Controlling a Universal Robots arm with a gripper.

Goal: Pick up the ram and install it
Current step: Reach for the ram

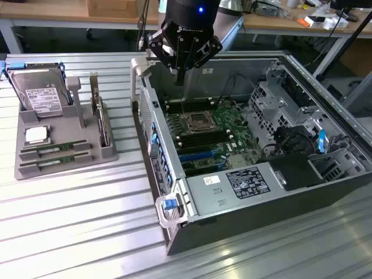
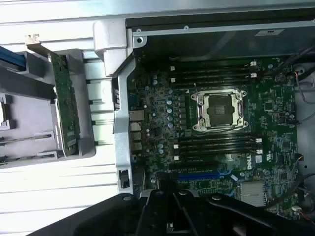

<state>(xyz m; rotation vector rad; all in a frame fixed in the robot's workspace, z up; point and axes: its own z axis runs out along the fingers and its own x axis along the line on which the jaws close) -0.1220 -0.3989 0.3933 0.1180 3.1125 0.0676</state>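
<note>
Green ram sticks (image 1: 51, 150) lie in the grey holder (image 1: 35, 170) at the exterior view's left. The end effector (image 1: 180, 78), closed and empty, hovers over the open case (image 1: 244, 229). Pickup looks unstarted; a grasp needs it opened.

The closed gripper (image 2: 170, 219) hangs over an open computer case (image 2: 123, 98). On its green motherboard (image 2: 162, 108) an empty processor socket (image 2: 219, 110) sits between rows of black memory slots (image 2: 216, 73). Beside the case, a grey holder (image 2: 29, 108) on the bench (image 2: 59, 182) carries a green circuit card (image 2: 66, 105).
</note>
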